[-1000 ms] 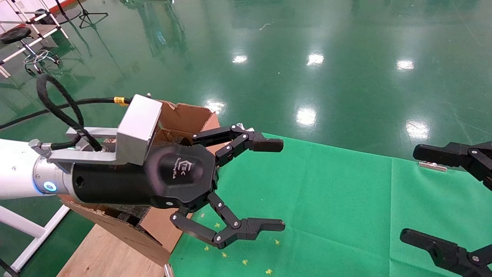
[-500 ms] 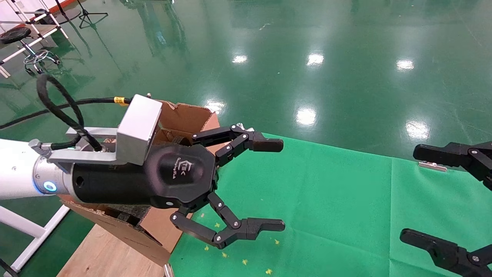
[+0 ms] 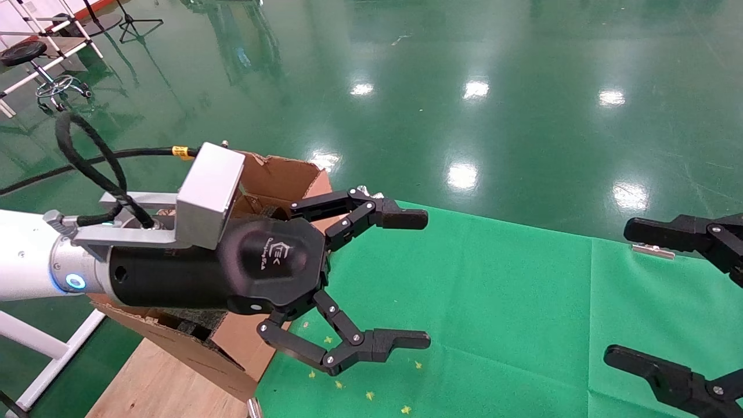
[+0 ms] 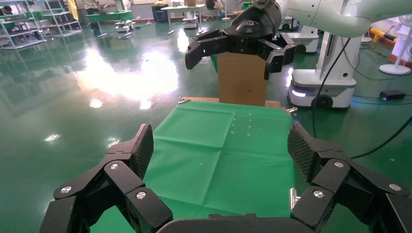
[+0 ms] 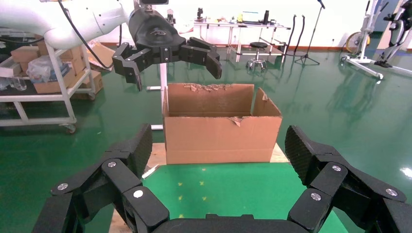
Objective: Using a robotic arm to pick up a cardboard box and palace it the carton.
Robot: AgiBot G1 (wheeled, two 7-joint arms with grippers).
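My left arm (image 3: 29, 255), white with a blue light ring, holds its gripper (image 3: 409, 278) open and empty above the carton's near corner and the green cloth. The carton (image 3: 273, 174) is large, brown, with ragged flaps; it also shows in the right wrist view (image 5: 221, 126). A narrow brown cardboard box (image 4: 241, 80) with a round mark stands upright at the cloth's far right end, seen only in the left wrist view. My right gripper (image 3: 630, 290) is open and empty at the right edge, in the air in front of that box (image 4: 232, 58).
A green cloth (image 3: 493, 302) with small yellow marks covers the wooden table (image 3: 157, 383). A metal clip (image 3: 653, 249) sits at the cloth's back edge. A stool and white frame (image 3: 35, 58) stand on the shiny green floor at back left.
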